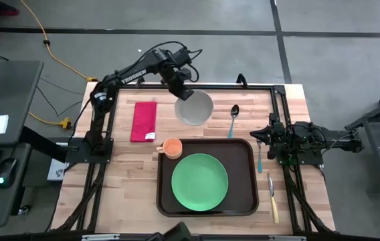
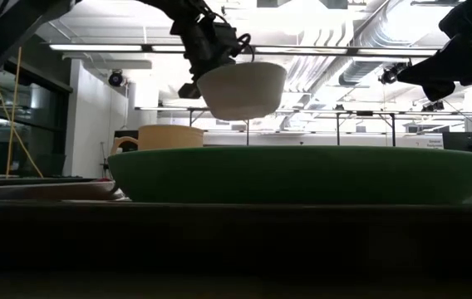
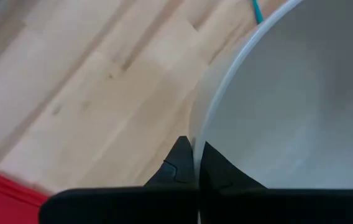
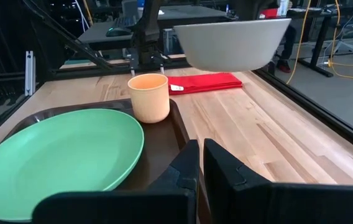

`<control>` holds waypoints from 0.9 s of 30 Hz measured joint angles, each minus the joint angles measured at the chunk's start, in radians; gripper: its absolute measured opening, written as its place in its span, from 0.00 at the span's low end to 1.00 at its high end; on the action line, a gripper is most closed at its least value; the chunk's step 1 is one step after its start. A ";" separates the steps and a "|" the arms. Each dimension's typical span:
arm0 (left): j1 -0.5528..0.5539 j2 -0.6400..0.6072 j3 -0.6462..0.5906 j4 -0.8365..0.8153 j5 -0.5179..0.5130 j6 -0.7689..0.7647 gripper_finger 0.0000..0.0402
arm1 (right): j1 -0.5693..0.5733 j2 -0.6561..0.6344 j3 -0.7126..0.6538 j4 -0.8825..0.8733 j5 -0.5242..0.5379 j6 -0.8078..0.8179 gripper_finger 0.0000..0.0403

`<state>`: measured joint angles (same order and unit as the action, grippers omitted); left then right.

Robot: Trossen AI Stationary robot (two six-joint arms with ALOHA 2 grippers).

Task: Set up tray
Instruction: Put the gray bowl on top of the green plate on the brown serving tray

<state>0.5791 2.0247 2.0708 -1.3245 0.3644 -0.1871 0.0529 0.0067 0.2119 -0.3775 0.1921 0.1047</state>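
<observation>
A white bowl [image 1: 195,108] hangs in the air above the table's far side, pinched at its rim by the left gripper [image 1: 180,91], whose fingers [image 3: 183,163] are pressed together on the thin wall, one inside and one outside. The rim hold leaves the bowl's underside free, which would suit setting it down flat. The tray [image 1: 249,155] sits on the near half of the table, between the two arms, already carrying a green plate [image 1: 199,181] at its middle and an orange cup [image 1: 172,148] in its far left corner. A red napkin [image 1: 144,120] lies on the bare wood beyond the tray, well apart from a spoon [image 1: 233,118] beyond the tray's far edge and a fork [image 1: 260,158] and a knife [image 1: 271,197] ranged along the tray's right side, likely waiting their turn. The right gripper [image 1: 265,136], fingers closed on nothing, waits at the table's right edge, clear of the work.
</observation>
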 joint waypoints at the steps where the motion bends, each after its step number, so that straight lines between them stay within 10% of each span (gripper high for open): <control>1: -0.007 0.000 0.000 -0.003 0.010 0.000 0.05 | 0.000 0.000 0.000 0.000 0.000 0.000 0.00; 27: -0.222 -0.002 0.093 -0.060 0.025 -0.072 0.05 | 0.000 0.000 0.000 0.001 -0.001 0.000 0.00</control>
<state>0.3572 2.0224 2.1641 -1.3840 0.3893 -0.2594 0.0528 0.0064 0.2119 -0.3767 0.1913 0.1050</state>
